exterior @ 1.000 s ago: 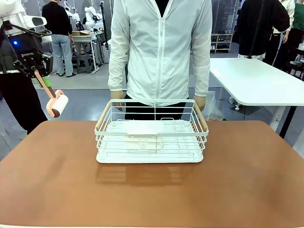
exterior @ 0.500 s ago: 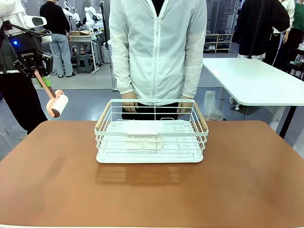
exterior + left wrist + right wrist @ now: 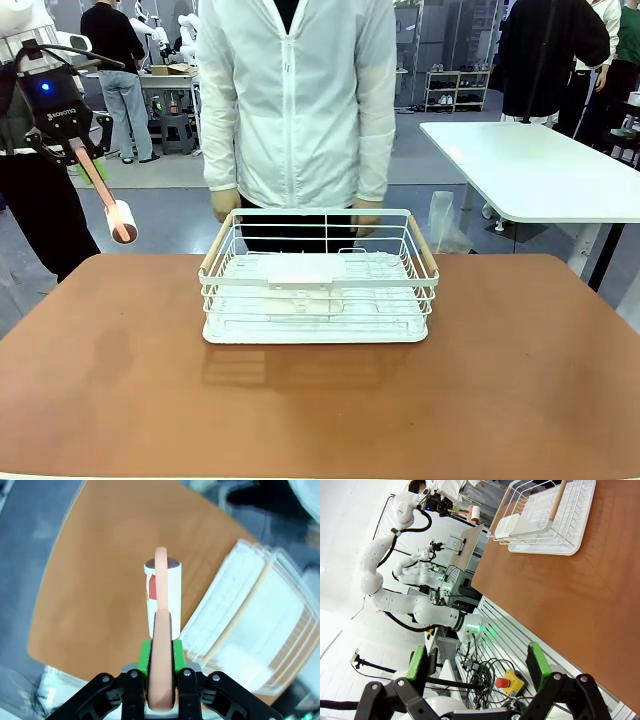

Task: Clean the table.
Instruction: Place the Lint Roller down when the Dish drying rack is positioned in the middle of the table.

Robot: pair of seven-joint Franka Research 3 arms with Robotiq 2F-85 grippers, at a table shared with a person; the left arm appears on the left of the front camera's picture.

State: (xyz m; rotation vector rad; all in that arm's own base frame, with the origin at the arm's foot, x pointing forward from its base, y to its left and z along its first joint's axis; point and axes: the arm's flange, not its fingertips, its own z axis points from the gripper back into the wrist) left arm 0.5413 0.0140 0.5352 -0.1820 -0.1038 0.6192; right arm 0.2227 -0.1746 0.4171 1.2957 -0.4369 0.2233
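Surface [image 3: 320,400] carries my white basket [image 3: 318,280] | left end effector [image 3: 78,150] pinching lint roller [image 3: 122,220] far left | right end effector [image 3: 477,667] spread

Definitely a robotics lab, open-plan hall style. Grey floor, white rectangular table [image 3: 540,170] off to the side, shelving [image 3: 447,88] along the back wall, people standing around at far workbenches [image 3: 170,85], plus a cable tangle and red emergency-stop button [image 3: 503,682] under the rig.

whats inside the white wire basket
The white wire basket holds a white ribbed tray with a flat white rectangular piece on top. What lies under that piece is covered.
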